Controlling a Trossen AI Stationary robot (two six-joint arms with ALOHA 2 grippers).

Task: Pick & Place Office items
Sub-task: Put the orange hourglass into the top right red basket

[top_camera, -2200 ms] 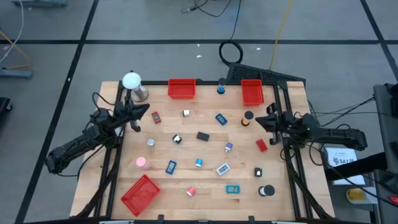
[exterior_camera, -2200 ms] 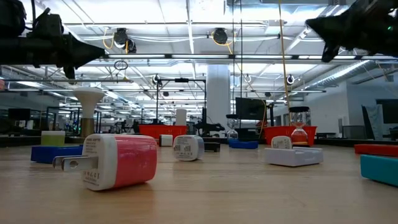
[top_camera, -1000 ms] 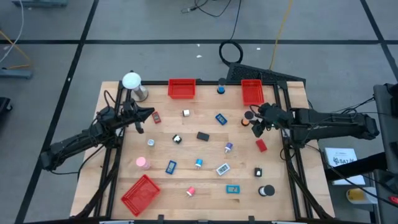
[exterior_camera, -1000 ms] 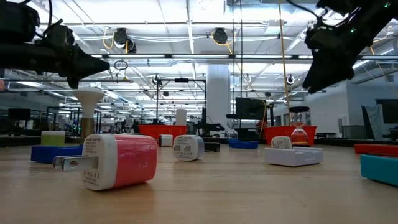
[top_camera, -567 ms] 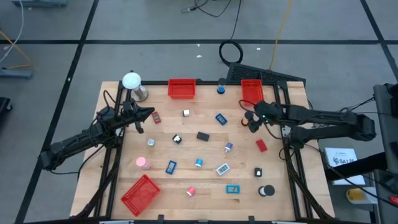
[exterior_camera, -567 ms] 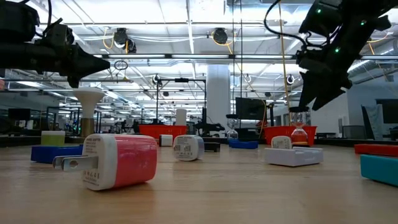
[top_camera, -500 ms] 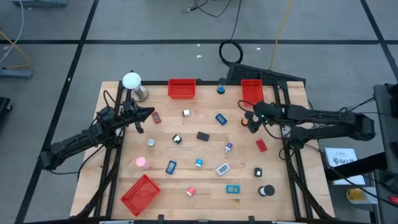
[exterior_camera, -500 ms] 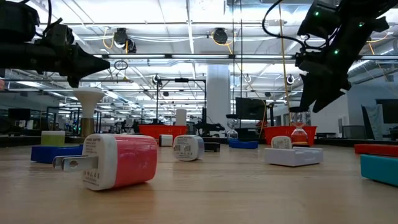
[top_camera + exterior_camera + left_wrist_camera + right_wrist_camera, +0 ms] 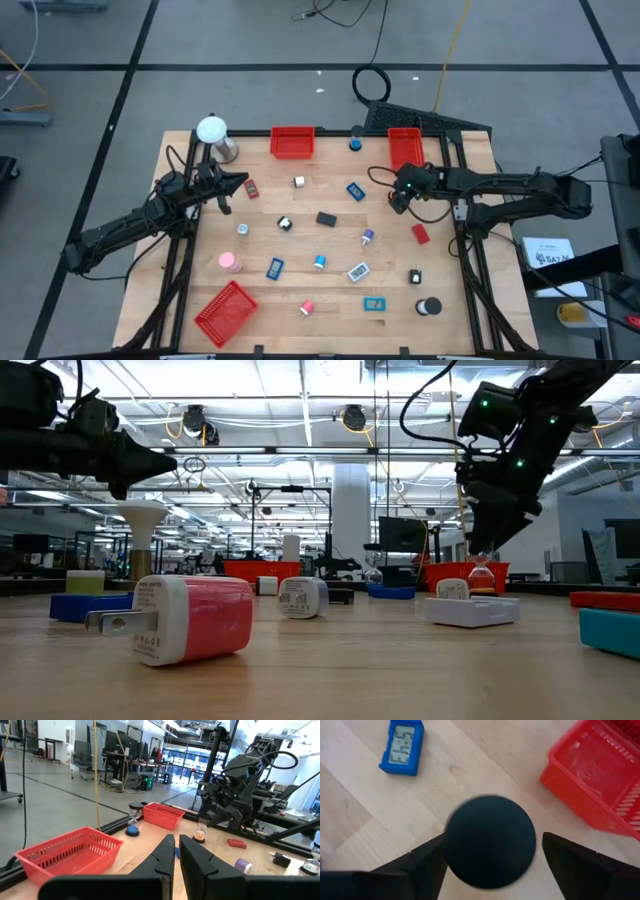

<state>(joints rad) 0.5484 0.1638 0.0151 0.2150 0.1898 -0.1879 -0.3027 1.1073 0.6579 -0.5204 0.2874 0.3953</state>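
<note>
Small office items lie scattered, apart from one another, across the wooden tabletop: a blue rectangular digital clock [image 9: 401,747] flat with display up, a small sand timer with black round caps [image 9: 481,572] standing upright, a flat red rectangular piece [image 9: 420,234], a pink cylinder [image 9: 229,262], another black-capped sand timer.

blue clock [image 9: 401,747], display digits unclear

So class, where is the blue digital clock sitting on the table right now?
In the high view the blue clock lies at the table's far middle, left of the open right gripper over the hourglass, diagonally below the right red tray.
</note>
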